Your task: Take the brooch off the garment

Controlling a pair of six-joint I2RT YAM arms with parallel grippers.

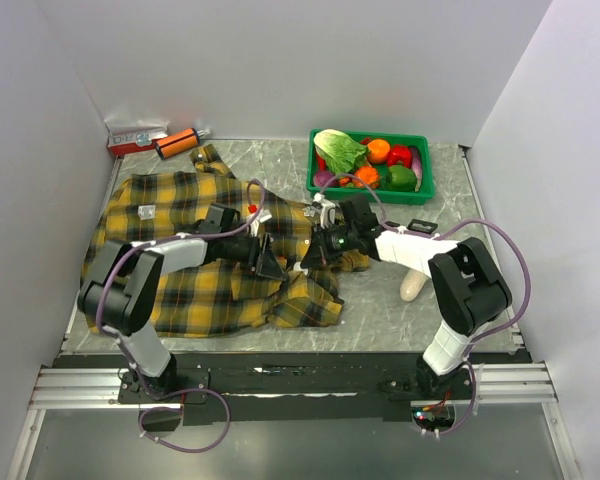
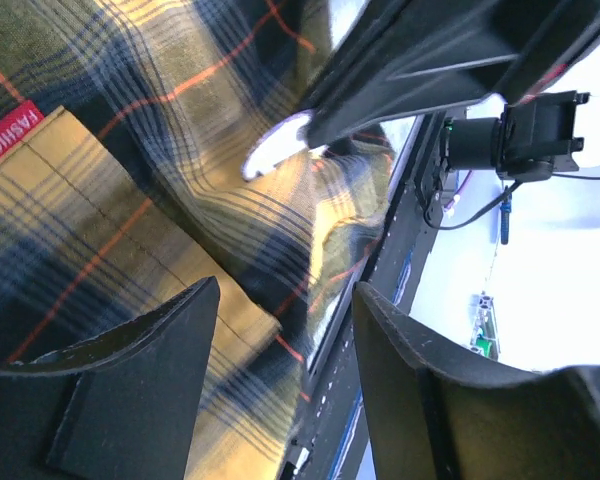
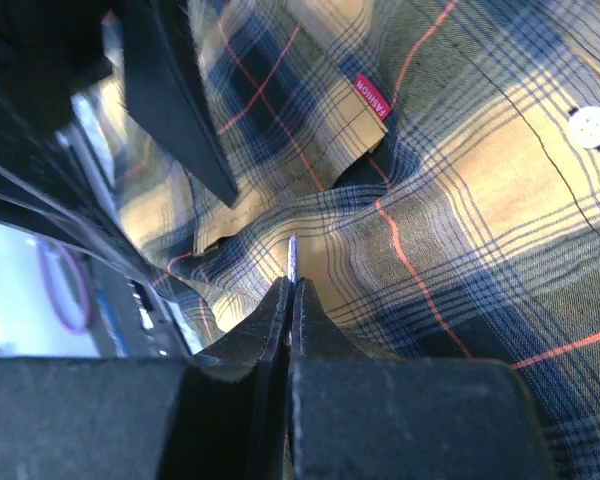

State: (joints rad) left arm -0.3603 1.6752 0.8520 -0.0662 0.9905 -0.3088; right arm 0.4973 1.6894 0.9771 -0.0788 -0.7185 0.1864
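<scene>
Jaws, right gripper (image 3: pixel 290 285): pressed together, with only a thin pale sliver showing at their tips. The left wrist view shows that sliver to be the brooch (image 2: pixel 275 148), a pale oval caught at the ends of these fingers.

Jaws, left gripper (image 2: pixel 288 290): spread apart, holding nothing, hovering over the cloth just beside the brooch.

Location of the brooch: mid-front of the garment (image 1: pixel 180 290), near the chest pocket and its red label (image 3: pixel 373 96). Whether its pin is free of the fabric cannot be told.

Garment: lying rumpled on the surface (image 1: pixel 380 310), with its lower right part bunched under the two grippers.

Hazards, as judged:
- The hold is narrow and taken on the edge, so the brooch could twist or slip out if it is pulled sideways.
- If the pin is engaged, a lift would drag the plaid up with it, because the left jaws pin nothing down. The cloth could snag or tear.
- The two grippers sit close together, so a careless move could knock them into each other.

Count:
- brooch, one
- garment, one
- white button (image 3: pixel 590 127) in the right wrist view, one
- red label, one
- grippers, two
- green basket (image 1: pixel 375 197) of vegetables at the back, just right of centre, one
- red box (image 1: pixel 135 140), one, and orange cylinder (image 1: pixel 177 143), one, at the far left
</scene>
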